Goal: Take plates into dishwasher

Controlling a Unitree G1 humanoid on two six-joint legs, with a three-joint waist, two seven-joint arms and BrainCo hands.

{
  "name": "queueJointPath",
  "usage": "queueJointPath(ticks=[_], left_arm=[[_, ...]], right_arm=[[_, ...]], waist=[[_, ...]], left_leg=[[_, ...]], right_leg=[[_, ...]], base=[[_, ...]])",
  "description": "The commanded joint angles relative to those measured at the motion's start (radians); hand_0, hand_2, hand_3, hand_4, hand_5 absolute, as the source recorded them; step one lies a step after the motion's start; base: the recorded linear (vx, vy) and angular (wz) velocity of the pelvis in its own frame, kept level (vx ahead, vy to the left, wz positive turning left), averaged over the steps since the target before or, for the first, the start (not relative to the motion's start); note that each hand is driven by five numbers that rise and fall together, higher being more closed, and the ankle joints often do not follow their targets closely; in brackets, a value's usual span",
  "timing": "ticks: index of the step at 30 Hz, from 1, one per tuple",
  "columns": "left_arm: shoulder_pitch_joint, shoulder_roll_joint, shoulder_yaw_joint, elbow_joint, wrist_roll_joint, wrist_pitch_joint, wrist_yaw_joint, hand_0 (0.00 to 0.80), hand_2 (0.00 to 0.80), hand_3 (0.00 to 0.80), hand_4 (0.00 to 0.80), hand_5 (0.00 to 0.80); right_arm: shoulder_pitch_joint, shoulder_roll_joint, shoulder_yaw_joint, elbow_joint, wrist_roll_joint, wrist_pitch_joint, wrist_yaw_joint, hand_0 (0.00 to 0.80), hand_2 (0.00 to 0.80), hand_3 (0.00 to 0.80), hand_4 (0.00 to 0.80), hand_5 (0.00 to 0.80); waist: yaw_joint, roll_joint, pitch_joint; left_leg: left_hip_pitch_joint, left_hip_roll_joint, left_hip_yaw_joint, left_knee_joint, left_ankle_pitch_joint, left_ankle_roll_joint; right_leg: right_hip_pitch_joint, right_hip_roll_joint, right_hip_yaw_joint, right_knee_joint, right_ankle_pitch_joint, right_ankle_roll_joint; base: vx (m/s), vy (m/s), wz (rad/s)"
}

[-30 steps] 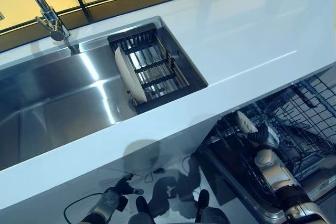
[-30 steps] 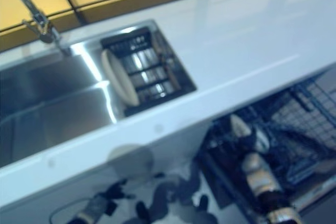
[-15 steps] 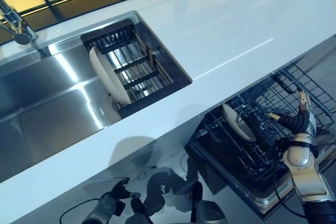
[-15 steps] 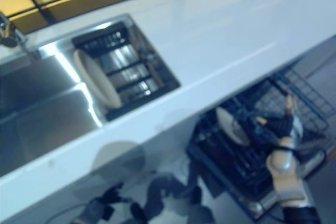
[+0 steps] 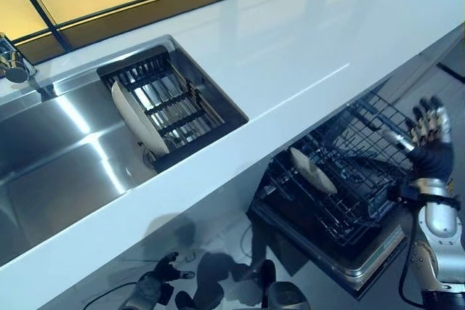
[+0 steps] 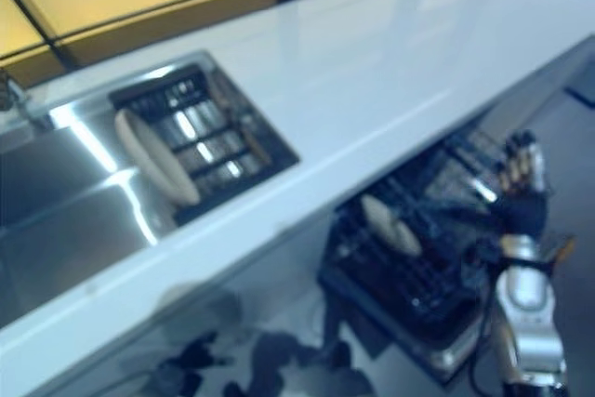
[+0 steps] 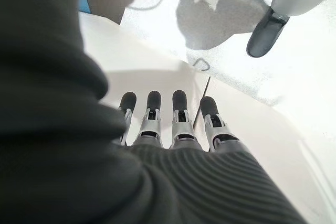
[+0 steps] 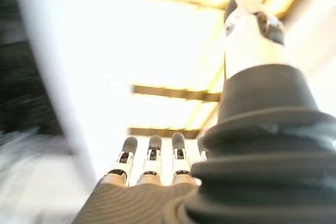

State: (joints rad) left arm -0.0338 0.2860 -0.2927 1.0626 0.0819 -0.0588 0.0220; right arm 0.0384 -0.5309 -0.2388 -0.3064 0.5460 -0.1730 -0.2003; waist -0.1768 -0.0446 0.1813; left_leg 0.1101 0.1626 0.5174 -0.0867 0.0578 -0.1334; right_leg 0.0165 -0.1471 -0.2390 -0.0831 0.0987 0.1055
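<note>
Plates: one plate (image 5: 312, 170) stands on edge in the dishwasher rack (image 5: 341, 179), on its left side; a second plate (image 5: 138, 117) stands on edge in the sink drainer basket (image 5: 171, 99), leaning against its left wall.
Task progress: judging by how things lie, one plate is loaded and one waits in the sink.
Right hand: right hand (image 5: 430, 141) is raised to the right of the rack, apart from it, fingers (image 8: 151, 156) straight and spread, holding nothing.
Left hand: left hand (image 5: 151, 290) hangs low near the floor under the surface, fingers (image 7: 178, 116) straight and relaxed, empty.
Dishwasher rack: dark wire rack pulled out below the white surface (image 5: 290, 41); apart from the one plate I can make out nothing else in it.
Drainer basket: dark slatted basket at the right end of the steel sink (image 5: 51, 172); it holds only the cream plate.
Sink: the rest of the basin looks bare; a tap (image 5: 11, 63) stands at its back edge.
Risk, loaded plate: it leans between the tines, so a knock to the rack from the right hand could tip it flat.
Risk, next plate: it sits tight against the basket wall, so fingers may fail to get behind its rim and it could slip back into the steel basin.
Risk, carry: the surface edge overhangs the rack, so a plate brought down could strike that edge.
</note>
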Motion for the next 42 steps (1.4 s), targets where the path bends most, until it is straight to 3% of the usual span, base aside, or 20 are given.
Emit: queueJointPath(ticks=[1,5,11,16,17,21,24,26,29,30,32,34,38,42], left_arm=[[-0.022,0.017,-0.003,0.045,-0.023,-0.001,0.026,0.0,0.0,0.0,0.0,0.0],[-0.031,0.021,-0.016,0.077,-0.028,-0.001,0.035,0.0,0.0,0.0,0.0,0.0],[-0.042,0.033,-0.022,0.118,-0.034,-0.002,0.04,0.0,0.0,0.0,0.0,0.0],[-0.041,0.044,-0.029,0.135,-0.027,-0.002,0.026,0.0,0.0,0.0,0.0,0.0],[-0.04,0.046,-0.033,0.138,-0.023,-0.004,0.019,0.0,0.0,0.0,0.0,0.0],[-0.034,0.046,-0.053,0.149,0.012,-0.006,-0.011,0.0,0.0,0.0,0.0,0.0],[-0.021,0.049,-0.07,0.14,0.027,0.003,-0.019,0.0,0.0,0.0,0.0,0.0],[-0.023,0.051,-0.073,0.129,0.025,0.018,-0.011,0.0,0.0,0.0,0.0,0.0],[-0.04,0.056,-0.062,0.132,0.006,0.019,-0.007,0.0,0.0,0.0,0.0,0.0],[-0.046,0.055,-0.058,0.136,0.005,0.013,-0.004,0.0,0.0,0.0,0.0,0.0],[-0.049,0.055,-0.055,0.132,0.007,0.013,-0.002,0.0,0.0,0.0,0.0,0.0],[-0.052,0.055,-0.053,0.127,0.01,0.015,0.0,0.0,0.0,0.0,0.0,0.0],[-0.072,0.052,-0.05,0.122,0.017,0.026,-0.003,0.0,0.0,0.0,0.0,0.0],[-0.084,0.047,-0.071,0.116,0.014,0.034,-0.019,0.0,0.0,0.0,0.0,0.0]], right_arm=[[-0.096,-0.053,-0.044,-0.11,0.077,-0.106,0.072,0.0,0.0,0.0,0.0,0.0],[-0.243,-0.077,0.029,-0.159,0.061,-0.067,0.071,0.0,0.0,0.0,0.0,0.0],[-0.455,-0.115,0.126,-0.165,0.06,0.045,0.012,0.0,0.0,0.0,0.0,0.0],[-0.526,-0.106,0.174,-0.126,0.108,0.117,0.007,0.0,0.0,0.0,0.0,0.0],[-0.544,-0.103,0.192,-0.107,0.103,0.139,-0.002,0.0,0.0,0.0,0.0,0.0],[-0.569,-0.09,0.235,-0.046,0.069,0.159,-0.022,0.0,0.0,0.0,0.0,0.0],[-0.574,-0.084,0.249,-0.03,0.059,0.165,-0.025,0.0,0.0,0.0,0.0,0.0],[-0.579,-0.077,0.258,-0.029,0.061,0.175,-0.026,0.0,0.0,0.0,0.0,0.0],[-0.583,-0.091,0.266,-0.033,0.083,0.199,-0.033,0.0,0.0,0.0,0.0,0.0],[-0.582,-0.1,0.265,-0.03,0.098,0.206,-0.033,0.0,0.0,0.0,0.0,0.0],[-0.577,-0.118,0.264,-0.024,0.125,0.214,-0.026,0.0,0.0,0.0,0.0,0.0],[-0.58,-0.132,0.261,-0.019,0.161,0.239,-0.023,0.0,0.0,0.0,0.0,0.0],[-0.569,-0.138,0.264,-0.002,0.252,0.282,-0.019,0.0,0.0,0.0,0.0,0.0],[-0.594,-0.122,0.29,0.042,0.315,0.33,-0.017,0.0,0.0,0.0,0.0,0.0]], waist=[[0.022,-0.016,-0.038],[0.05,-0.023,-0.056],[0.1,-0.032,-0.08],[0.129,-0.036,-0.095],[0.137,-0.037,-0.095],[0.151,-0.032,-0.094],[0.151,-0.033,-0.085],[0.146,-0.034,-0.079],[0.131,-0.028,-0.076],[0.127,-0.023,-0.079],[0.125,-0.021,-0.083],[0.128,-0.023,-0.088],[0.129,-0.03,-0.09],[0.128,-0.029,-0.094]], left_leg=[[0.009,-0.056,0.021,0.011,-0.068,0.11],[0.012,-0.078,0.004,0.008,-0.081,0.126],[0.007,-0.103,-0.04,0.002,-0.09,0.141],[-0.004,-0.126,-0.076,-0.001,-0.097,0.155],[-0.013,-0.131,-0.073,-0.001,-0.08,0.168],[-0.01,-0.152,-0.116,-0.001,-0.09,0.189],[-0.002,-0.162,-0.124,-0.001,-0.099,0.189],[-0.002,-0.165,-0.126,-0.001,-0.105,0.186],[-0.023,-0.176,-0.141,-0.001,-0.104,0.191],[-0.034,-0.184,-0.147,-0.001,-0.098,0.194],[-0.043,-0.201,-0.169,-0.001,-0.093,0.194],[-0.041,-0.22,-0.196,-0.001,-0.091,0.19],[-0.026,-0.247,-0.232,-0.001,-0.094,0.182],[-0.026,-0.268,-0.28,-0.001,-0.083,0.173]], right_leg=[[-0.01,-0.049,-0.011,0.167,-0.092,0.054],[-0.015,-0.081,-0.02,0.197,-0.042,0.067],[-0.018,-0.123,-0.032,0.249,0.017,0.079],[-0.025,-0.151,-0.025,0.311,0.065,0.089],[-0.038,-0.16,-0.027,0.336,0.094,0.075],[-0.067,-0.185,0.009,0.43,0.141,0.078],[-0.096,-0.19,0.006,0.422,0.17,0.086],[-0.112,-0.176,0.001,0.401,0.163,0.086],[-0.122,-0.095,0.01,0.414,0.088,0.066],[-0.12,-0.049,0.012,0.438,0.052,0.057],[-0.129,0.013,-0.009,0.469,0.014,0.045],[-0.142,0.049,-0.048,0.458,-0.015,0.032],[-0.152,0.059,-0.105,0.396,-0.021,0.016],[-0.167,0.085,-0.089,0.364,0.012,0.009]], base=[[0.08,0.133,0.02],[0.085,0.149,0.04],[0.086,0.13,0.13],[0.063,0.14,0.19],[0.068,0.191,0.33],[0.146,0.21,0.29],[0.101,0.141,0.21],[0.019,0.106,0.13],[-0.049,0.135,0.14],[-0.084,0.129,0.22],[-0.114,0.123,0.44],[-0.139,0.064,0.46],[-0.175,-0.021,0.28],[-0.182,-0.027,0.28]])
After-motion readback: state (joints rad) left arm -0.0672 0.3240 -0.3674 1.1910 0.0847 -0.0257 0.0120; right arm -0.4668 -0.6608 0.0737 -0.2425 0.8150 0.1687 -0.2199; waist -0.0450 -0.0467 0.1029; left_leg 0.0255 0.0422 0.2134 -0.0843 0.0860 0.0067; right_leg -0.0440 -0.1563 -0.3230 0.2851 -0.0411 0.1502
